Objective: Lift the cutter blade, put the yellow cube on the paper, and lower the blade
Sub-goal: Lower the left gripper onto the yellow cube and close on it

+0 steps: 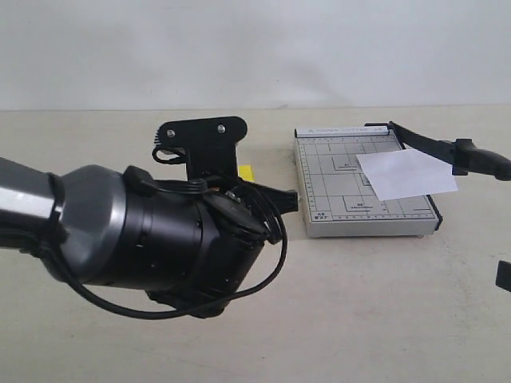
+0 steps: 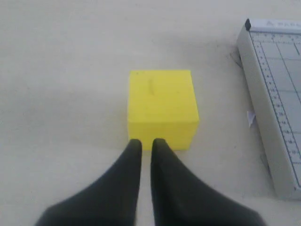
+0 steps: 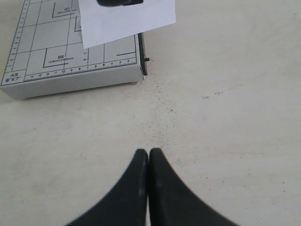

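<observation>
My exterior camera looks low across the beige table [image 1: 359,303]; both wrist cameras hover close, each catching the grey gridded cutter board [image 1: 327,191].

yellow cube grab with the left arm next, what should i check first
1. Long black cutter blade raised off grey gridded cutter board: ok, looks lifted.
2. White paper sheet lying on board: ok.
3. Bright yellow cube straight ahead of left jaws: ok.
4. Left jaws wide enough for cube: not ok, almost closed.
5. Right jaws clear of board: ok, shut over beige table.
</observation>
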Robot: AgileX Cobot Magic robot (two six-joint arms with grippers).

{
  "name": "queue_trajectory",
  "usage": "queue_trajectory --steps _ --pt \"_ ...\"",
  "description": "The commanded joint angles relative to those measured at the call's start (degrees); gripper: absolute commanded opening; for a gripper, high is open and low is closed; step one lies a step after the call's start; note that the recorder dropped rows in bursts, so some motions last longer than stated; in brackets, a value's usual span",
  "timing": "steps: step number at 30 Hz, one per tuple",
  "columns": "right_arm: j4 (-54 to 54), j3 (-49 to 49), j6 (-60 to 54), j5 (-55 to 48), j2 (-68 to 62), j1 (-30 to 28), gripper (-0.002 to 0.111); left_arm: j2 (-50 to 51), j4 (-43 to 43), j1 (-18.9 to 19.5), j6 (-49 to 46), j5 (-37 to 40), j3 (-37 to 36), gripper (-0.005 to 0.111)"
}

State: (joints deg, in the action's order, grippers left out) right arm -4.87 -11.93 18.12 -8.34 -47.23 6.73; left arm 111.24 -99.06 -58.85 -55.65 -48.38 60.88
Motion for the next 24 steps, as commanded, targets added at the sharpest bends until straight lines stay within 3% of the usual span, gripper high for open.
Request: queue_trajectory --steps 1,7,9,10,14,17,24 --pt "0.04 -0.18 -0.19 -0.02 -0.04 -0.19 0.0 1.09 -0.89 -0.15 0.73 5.03 -0.26 0.021" --pt "0.15 -0.18 -0.03 0.08 -0.04 -0.19 0.0 1.09 -0.89 -0.15 0.73 5.69 -0.26 0.032" --pt "0.27 -0.18 -0.04 0.2 -0.04 -0.19 0.0 1.09 1.89 -0.12 0.73 5.02 -0.26 0.043" --pt "0.27 -0.18 -0.04 0.35 -0.04 -0.19 0.0 1.09 4.01 -0.12 0.73 4.91 -0.26 0.052" --pt "0.27 -0.18 -0.04 0.46 -0.04 -0.19 0.0 1.87 9.29 -0.01 2.45 1.12 -0.15 0.109" --pt "0.27 -0.18 -0.04 0.46 -0.04 -0.19 0.0 2.88 10.39 0.53 9.14 0.43 -0.15 0.109" --pt "0.27 -0.18 -0.04 0.46 -0.04 -0.19 0.0 3.93 13.74 0.96 9.81 -2.69 -0.15 0.109"
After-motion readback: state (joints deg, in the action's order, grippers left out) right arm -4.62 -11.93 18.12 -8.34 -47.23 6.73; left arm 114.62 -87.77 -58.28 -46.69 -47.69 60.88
